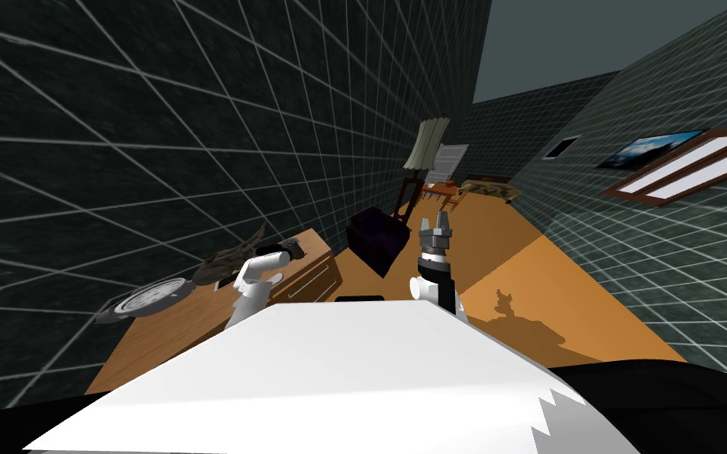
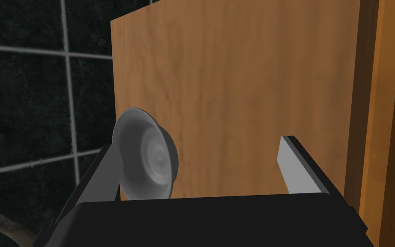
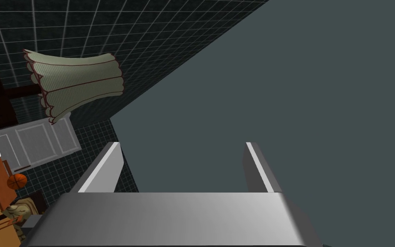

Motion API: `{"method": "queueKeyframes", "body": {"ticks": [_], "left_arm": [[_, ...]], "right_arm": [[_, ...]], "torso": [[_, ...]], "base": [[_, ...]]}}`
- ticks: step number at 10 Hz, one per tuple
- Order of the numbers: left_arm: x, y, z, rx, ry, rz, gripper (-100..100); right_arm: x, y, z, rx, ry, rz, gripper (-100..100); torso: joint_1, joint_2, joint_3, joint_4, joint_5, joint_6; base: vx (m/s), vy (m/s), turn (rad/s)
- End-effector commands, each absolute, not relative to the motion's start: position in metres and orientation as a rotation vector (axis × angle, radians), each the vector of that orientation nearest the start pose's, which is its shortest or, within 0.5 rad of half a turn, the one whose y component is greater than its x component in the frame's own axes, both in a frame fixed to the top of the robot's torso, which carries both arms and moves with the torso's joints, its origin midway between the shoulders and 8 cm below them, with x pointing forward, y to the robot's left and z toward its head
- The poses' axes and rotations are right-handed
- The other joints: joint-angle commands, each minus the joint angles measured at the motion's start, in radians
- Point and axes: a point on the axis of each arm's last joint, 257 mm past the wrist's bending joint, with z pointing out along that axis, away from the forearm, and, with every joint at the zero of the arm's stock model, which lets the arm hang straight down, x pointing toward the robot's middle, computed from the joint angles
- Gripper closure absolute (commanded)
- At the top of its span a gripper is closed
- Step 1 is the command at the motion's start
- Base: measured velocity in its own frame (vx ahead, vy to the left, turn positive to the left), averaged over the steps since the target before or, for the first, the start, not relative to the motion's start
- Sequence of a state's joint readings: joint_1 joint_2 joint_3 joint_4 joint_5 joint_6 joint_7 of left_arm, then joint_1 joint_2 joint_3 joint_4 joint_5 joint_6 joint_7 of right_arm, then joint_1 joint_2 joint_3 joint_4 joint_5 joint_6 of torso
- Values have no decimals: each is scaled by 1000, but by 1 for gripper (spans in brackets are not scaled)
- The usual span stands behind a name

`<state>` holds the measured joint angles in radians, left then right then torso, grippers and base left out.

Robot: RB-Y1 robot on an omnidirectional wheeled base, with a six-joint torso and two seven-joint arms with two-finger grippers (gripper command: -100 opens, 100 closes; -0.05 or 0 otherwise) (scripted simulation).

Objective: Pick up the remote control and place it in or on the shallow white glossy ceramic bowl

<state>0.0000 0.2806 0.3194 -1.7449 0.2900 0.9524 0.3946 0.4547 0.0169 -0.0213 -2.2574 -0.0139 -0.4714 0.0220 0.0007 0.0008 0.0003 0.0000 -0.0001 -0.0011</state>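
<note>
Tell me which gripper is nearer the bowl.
Left. The left gripper is open over the wooden top, with the bowl close beside one finger. The right gripper, also open, is out over the floor, well away from it.

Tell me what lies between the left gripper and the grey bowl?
Nothing: the left wrist view shows the bowl right beside one finger of the open left gripper, partly behind it.

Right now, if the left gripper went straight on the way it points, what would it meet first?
Probably the bare light-brown wooden top of the drawer chest, framed between the open fingers of the left gripper. The shallow grey round bowl sits off that line, beside one finger. Depth is unclear.
</note>
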Motion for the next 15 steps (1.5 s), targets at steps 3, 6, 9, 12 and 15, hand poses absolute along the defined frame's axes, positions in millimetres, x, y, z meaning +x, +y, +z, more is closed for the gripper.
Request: {"method": "queueKeyframes", "body": {"ticks": [3,6,9,12,15], "left_arm": [[455,425,-330,-2291,1095,-804,-100],[447,426,-348,-2402,1105,-734,-100],[433,424,-361,-2486,1128,-658,-100],[422,423,-371,-2550,1144,-594,-100],[406,425,-382,-2637,1163,-494,-100]], "right_arm": [[355,-287,24,677,598,1283,0],[355,-287,24,677,598,1283,0],[355,-287,24,677,598,1283,0],[355,-287,24,677,598,1283,0],[355,-287,24,677,598,1283,0]], "torso": [[0,0,0,0,0,0],[1,0,0,0,0,0],[2,1,1,0,0,0],[1,1,1,0,0,0],[2,1,1,0,1,0]], "base": [[5,16,-20],[-1,25,-29],[-7,39,-15],[-9,30,-6],[-16,54,-4]]}}
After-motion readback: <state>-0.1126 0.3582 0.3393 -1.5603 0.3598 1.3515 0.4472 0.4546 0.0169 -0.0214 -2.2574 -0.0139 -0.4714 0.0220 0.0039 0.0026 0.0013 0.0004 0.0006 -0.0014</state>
